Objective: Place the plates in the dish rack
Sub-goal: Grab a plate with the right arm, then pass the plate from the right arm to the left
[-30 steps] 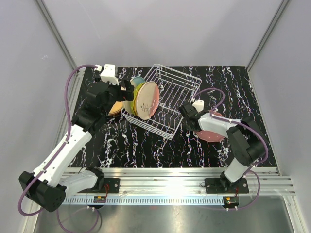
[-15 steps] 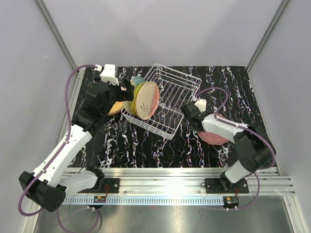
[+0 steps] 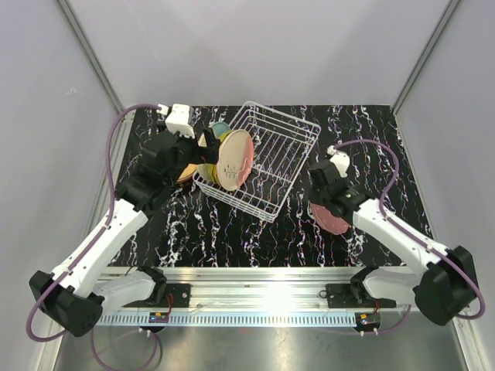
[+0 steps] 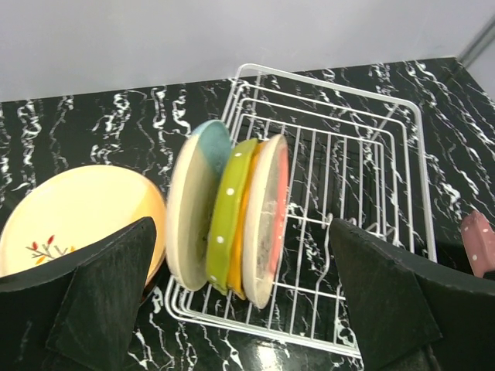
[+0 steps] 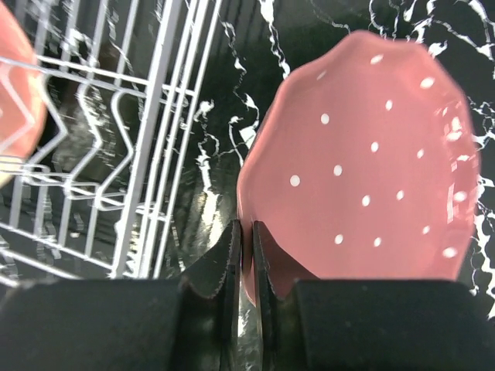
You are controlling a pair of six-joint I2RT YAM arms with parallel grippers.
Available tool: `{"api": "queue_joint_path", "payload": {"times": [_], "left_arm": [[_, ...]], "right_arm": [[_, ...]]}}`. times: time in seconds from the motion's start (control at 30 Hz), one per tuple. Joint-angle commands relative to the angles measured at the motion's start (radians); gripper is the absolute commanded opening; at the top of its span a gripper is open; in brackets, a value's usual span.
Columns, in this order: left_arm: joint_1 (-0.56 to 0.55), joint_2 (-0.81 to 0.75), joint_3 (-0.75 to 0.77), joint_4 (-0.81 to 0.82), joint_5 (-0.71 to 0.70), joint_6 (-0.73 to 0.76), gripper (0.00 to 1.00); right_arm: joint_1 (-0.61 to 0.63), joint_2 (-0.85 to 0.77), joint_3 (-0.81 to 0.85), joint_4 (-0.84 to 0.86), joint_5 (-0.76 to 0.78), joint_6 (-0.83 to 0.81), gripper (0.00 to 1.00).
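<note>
The white wire dish rack [image 3: 271, 154] stands at the table's middle back. Its left end holds upright plates: cream-blue [image 4: 193, 202], yellow-green [image 4: 227, 216], an orange sliver [image 4: 235, 272] and a peach one [image 4: 267, 212] with a dark sprig [image 3: 232, 158]. A yellow-peach plate [image 4: 77, 220] lies flat left of the rack. My left gripper [image 4: 247, 309] is open and empty, just above and in front of the racked plates [image 3: 207, 147]. My right gripper [image 5: 246, 247] is shut on the rim of a pink dotted plate [image 5: 363, 178] [image 3: 332, 219], held tilted off the table right of the rack.
The black marbled table [image 3: 363, 131] has grey walls on three sides. The rack's right two thirds [image 4: 363, 154] show only bare tines. The rack's near right wall [image 5: 147, 154] lies just left of the held plate.
My right arm has risen and turned beside the rack, lifting the pink plate from flat to tilted. My left gripper has shifted slightly toward the racked plates.
</note>
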Motion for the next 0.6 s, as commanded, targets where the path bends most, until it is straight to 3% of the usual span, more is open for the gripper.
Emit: {"api": "queue_joint_path", "payload": {"times": [0.0, 0.33, 0.57], "left_arm": [[-0.047, -0.01, 0.001, 0.034, 0.024, 0.007, 0.99], [-0.383, 0.139, 0.077, -0.056, -0.036, 0.013, 0.99], [-0.506, 0.225, 0.084, -0.068, -0.006, -0.102, 0.99]], "right_arm": [[-0.003, -0.12, 0.008, 0.011, 0.006, 0.061, 0.0], [-0.003, -0.302, -0.062, 0.023, 0.047, 0.127, 0.0], [-0.003, -0.41, -0.133, 0.052, 0.107, 0.197, 0.0]]}}
